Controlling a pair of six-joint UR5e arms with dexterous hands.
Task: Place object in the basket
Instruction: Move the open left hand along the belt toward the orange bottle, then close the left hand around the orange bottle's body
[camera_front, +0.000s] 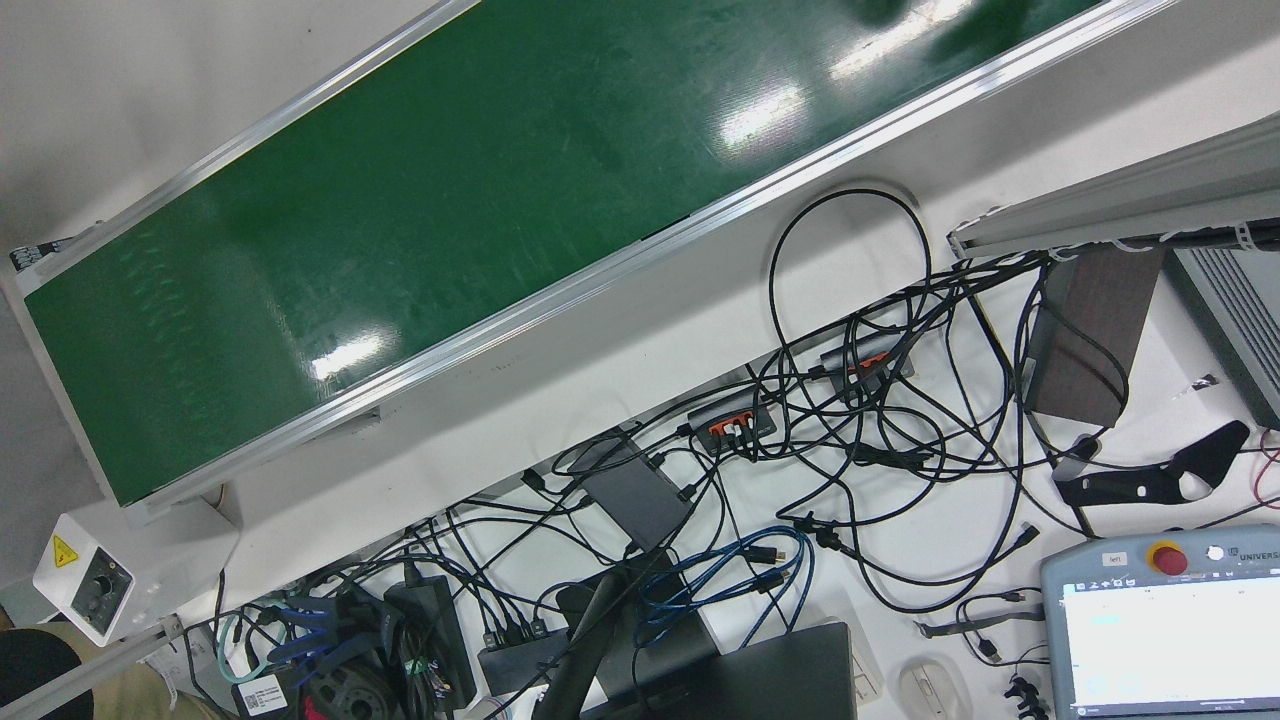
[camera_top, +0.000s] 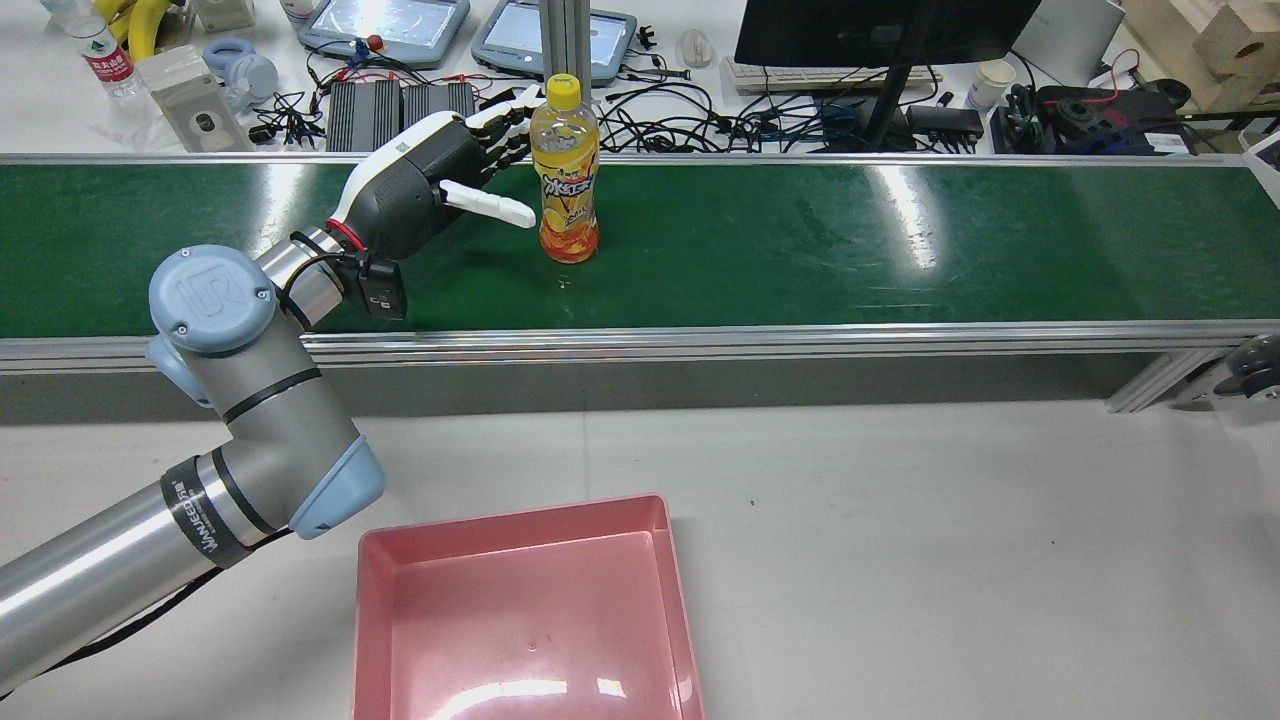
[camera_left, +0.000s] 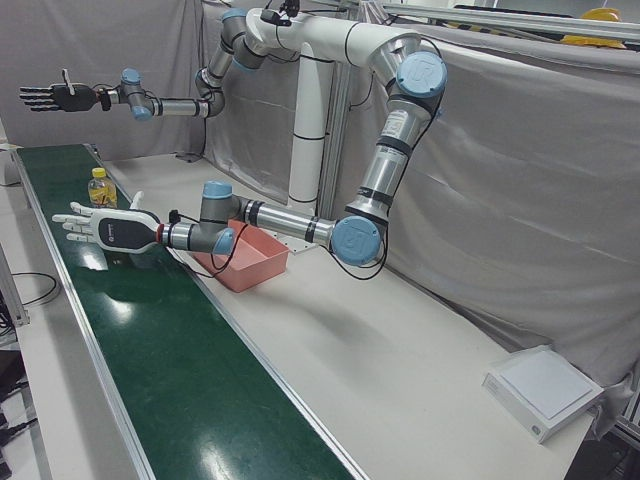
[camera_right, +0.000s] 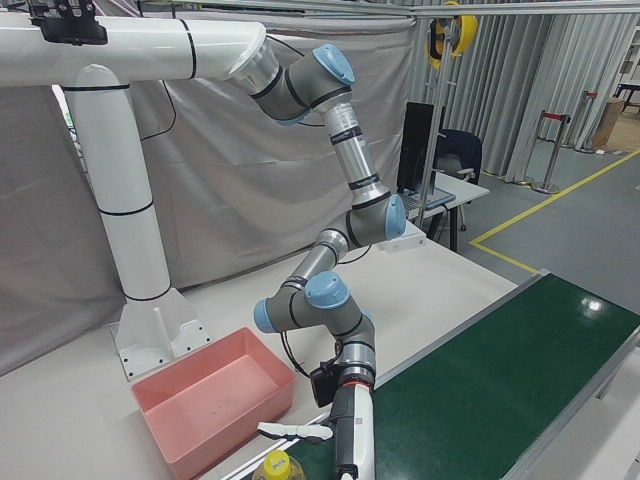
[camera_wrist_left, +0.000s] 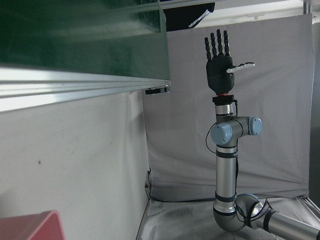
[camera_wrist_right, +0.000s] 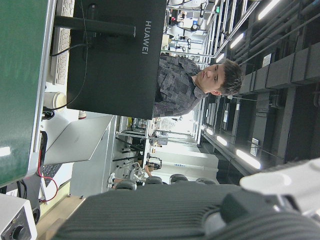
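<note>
While the green belt (camera_top: 800, 240) carries the bottle upright, far across the counter (camera_top: 900, 520) from the pink basket (camera_top: 520, 517), your margin is thin. Your left hand (camera_top: 430, 180) is open, fingers spread just beside the bottle (camera_top: 566, 180), thumb close to its label, not yet wrapped. Close unevenly and you'll likely tip it, since it's tall and narrow and would roll away. A loose hold could let it slip before the basket. Your right hand (camera_wrist_left: 220, 65) is raised, spread, empty.
</note>
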